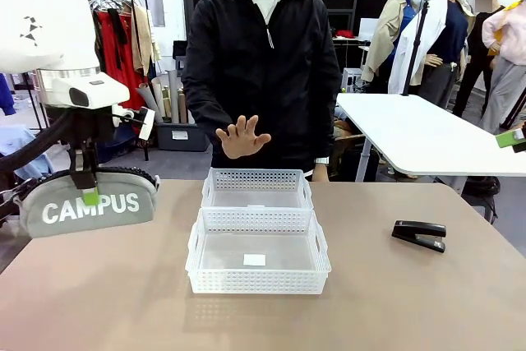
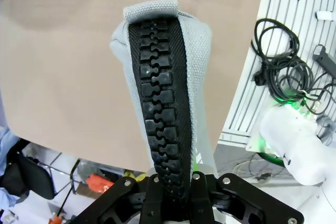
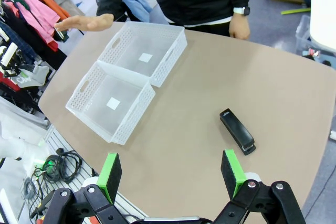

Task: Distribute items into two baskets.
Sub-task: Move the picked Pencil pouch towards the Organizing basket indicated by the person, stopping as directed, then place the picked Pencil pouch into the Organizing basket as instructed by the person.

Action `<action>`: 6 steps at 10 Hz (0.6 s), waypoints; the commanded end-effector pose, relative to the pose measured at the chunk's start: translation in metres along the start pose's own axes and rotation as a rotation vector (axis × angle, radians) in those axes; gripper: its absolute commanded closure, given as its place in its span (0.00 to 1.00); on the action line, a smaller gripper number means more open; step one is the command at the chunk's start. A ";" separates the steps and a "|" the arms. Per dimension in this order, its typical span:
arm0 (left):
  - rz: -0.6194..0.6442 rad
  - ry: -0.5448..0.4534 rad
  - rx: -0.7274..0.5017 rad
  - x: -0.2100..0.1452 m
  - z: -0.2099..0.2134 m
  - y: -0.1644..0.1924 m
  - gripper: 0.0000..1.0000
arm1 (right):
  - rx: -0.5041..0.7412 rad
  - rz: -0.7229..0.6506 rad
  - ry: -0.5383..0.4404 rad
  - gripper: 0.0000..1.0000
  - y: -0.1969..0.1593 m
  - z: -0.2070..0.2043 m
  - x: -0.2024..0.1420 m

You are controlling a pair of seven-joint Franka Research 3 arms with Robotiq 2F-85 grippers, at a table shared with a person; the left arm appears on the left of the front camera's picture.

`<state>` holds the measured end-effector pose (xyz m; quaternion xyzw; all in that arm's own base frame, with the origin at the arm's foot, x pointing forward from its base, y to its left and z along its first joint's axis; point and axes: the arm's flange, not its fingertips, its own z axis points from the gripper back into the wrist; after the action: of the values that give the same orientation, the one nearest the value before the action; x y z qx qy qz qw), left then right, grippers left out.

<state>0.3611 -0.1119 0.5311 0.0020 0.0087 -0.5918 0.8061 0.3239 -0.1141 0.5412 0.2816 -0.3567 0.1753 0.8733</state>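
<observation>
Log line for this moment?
left gripper: shut on pouch, airborne | right gripper: open, empty | stapler: on table | near basket, far basket: empty

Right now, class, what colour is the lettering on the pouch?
White, on the grey pouch; the front view shows it best.

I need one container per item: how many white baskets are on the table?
2. The near basket sits centrally, closer to the robot; the far basket stands right behind it, rims meeting, toward the person. Nothing suggests a hidden third.
</observation>
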 end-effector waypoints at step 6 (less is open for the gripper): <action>0.010 0.006 0.008 -0.001 0.004 0.002 1.00 | 0.016 0.011 -0.016 0.00 0.000 0.000 0.001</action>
<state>0.3611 -0.1120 0.5312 0.0020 0.0087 -0.5918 0.8060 0.3239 -0.1141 0.5412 0.2816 -0.3567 0.1753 0.8733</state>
